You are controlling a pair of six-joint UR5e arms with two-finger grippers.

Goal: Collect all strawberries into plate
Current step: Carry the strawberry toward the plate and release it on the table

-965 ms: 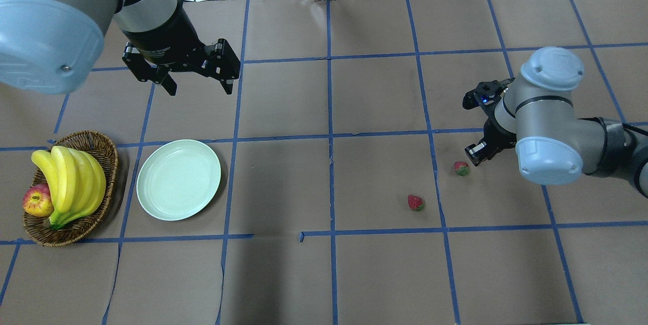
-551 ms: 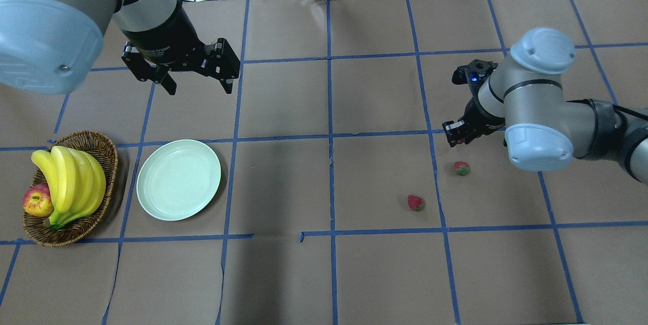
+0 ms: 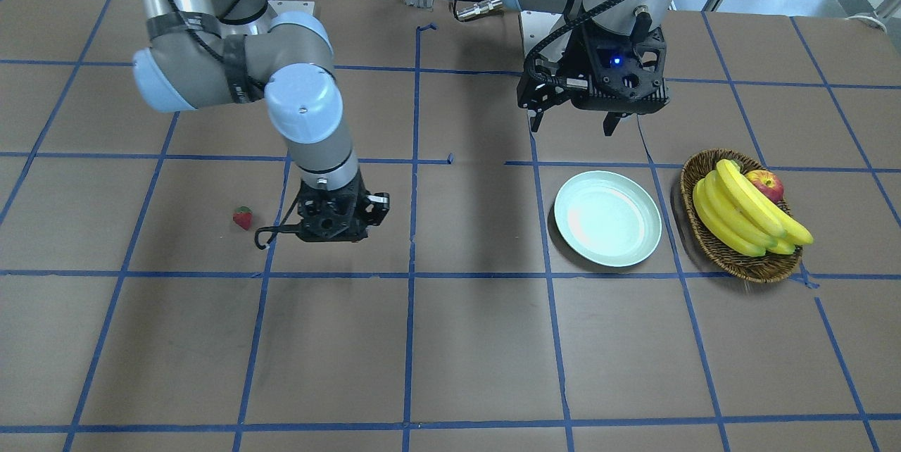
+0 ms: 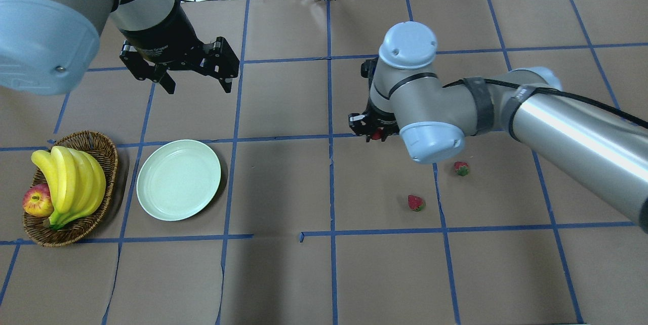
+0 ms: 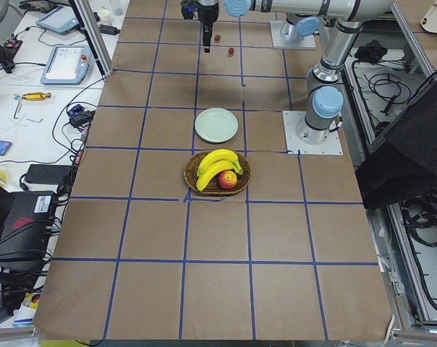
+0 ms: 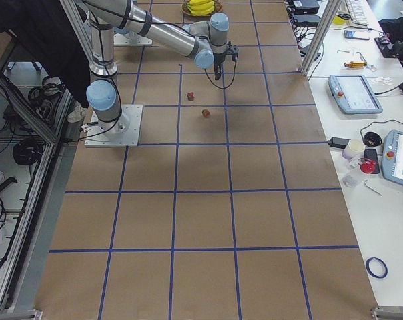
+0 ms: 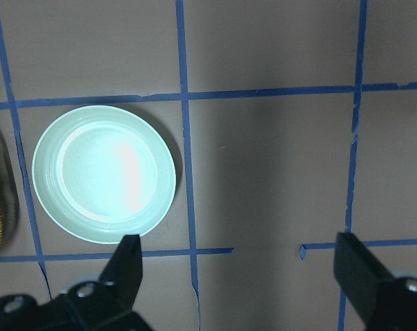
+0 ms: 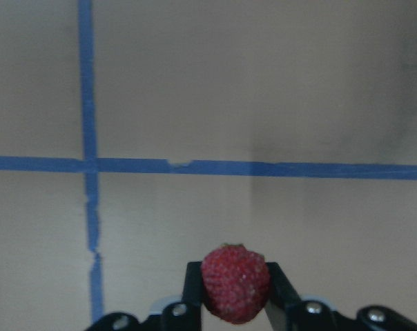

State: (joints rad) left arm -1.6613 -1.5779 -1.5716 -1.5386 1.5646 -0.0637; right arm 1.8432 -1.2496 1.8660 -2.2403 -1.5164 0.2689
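My right gripper (image 8: 235,303) is shut on a red strawberry (image 8: 235,283), held above the brown table near the centre line. In the overhead view that gripper (image 4: 374,135) sits under the wrist with a bit of red showing. Two more strawberries (image 4: 460,168) (image 4: 415,203) lie on the table to its right. The pale mint plate (image 4: 178,179) rests empty at the left, beside the basket. Behind the plate hangs my left gripper (image 4: 199,84), open and holding nothing, and its wrist view looks down on the plate (image 7: 103,174).
A wicker basket (image 4: 99,143) with bananas (image 4: 71,183) and an apple (image 4: 37,200) stands left of the plate. Blue tape lines grid the table. Cables and devices lie beyond the far edge.
My right arm has swung left from beside the two loose strawberries toward the table's middle, carrying its berry. The left gripper has barely moved.
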